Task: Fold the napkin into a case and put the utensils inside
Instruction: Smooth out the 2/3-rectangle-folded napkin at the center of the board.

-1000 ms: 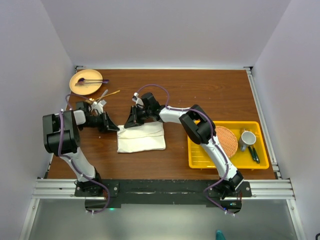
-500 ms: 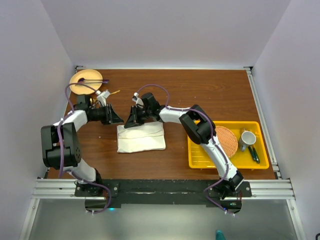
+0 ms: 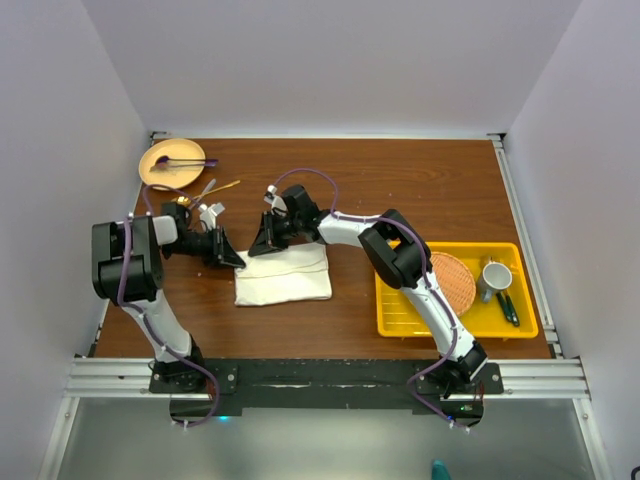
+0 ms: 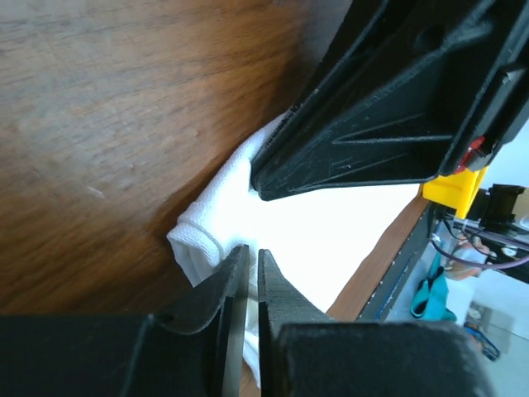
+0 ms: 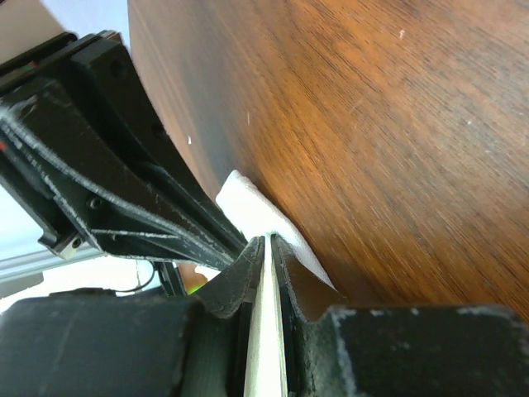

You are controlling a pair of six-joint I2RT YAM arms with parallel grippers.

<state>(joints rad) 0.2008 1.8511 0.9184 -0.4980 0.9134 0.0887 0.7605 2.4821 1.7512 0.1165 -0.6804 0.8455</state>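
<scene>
overhead, the napkin (image 3: 283,274) lies folded into a rough rectangle near the middle of the counter (image 3: 400,190), left of a yellow tray (image 3: 400,312). the left jaws sit at its far left corner and the right jaws at its far edge just beside them, both low on the cloth. a gold utensil (image 3: 224,186) lies on bare wood between a tan plate (image 3: 165,177) and the left jaws, apart from the napkin. a purple utensil (image 3: 186,161) rests on the plate. the tray holds a woven mat (image 3: 452,280), a mug (image 3: 495,277) and green-handled utensils (image 3: 508,308).

from the left wrist, the left jaws stand nearly together on the napkin's (image 4: 314,240) rolled corner, a sliver of white in the slit between them. the right jaws' black frame fills the upper right, touching the cloth.

from the right wrist, the right jaws are clamped on a thin layer of the napkin's (image 5: 256,207) edge, which runs white between them. the left jaws crowd in at the left.
</scene>
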